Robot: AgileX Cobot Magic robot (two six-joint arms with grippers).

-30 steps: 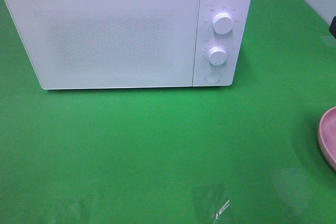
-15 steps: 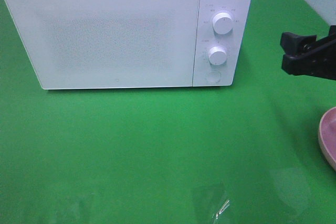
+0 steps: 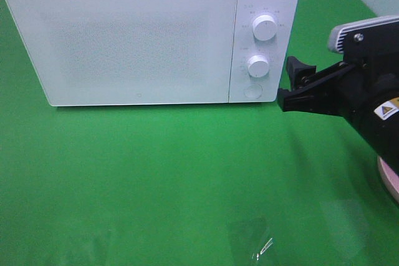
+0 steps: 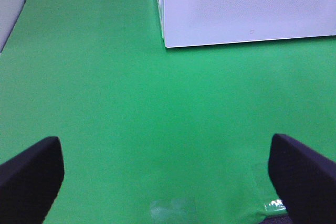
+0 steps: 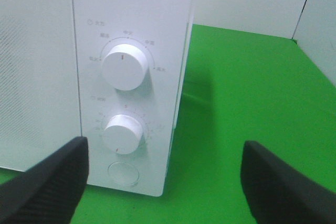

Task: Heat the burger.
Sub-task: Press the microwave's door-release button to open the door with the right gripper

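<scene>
White microwave (image 3: 149, 35) with door shut stood on green surface (image 3: 187, 172), right gripper (image 3: 287, 83) spread wide just beside its dial panel, left gripper (image 4: 167, 179) also spread, before the microwave's corner far from the dials, burger was visible in no view.

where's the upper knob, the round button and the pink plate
upper knob (image 5: 122, 66), right wrist view, centre of its face
round button (image 5: 123, 173), right wrist view, its centre
pink plate (image 3: 389, 180), exterior high view, its visible rim
</scene>
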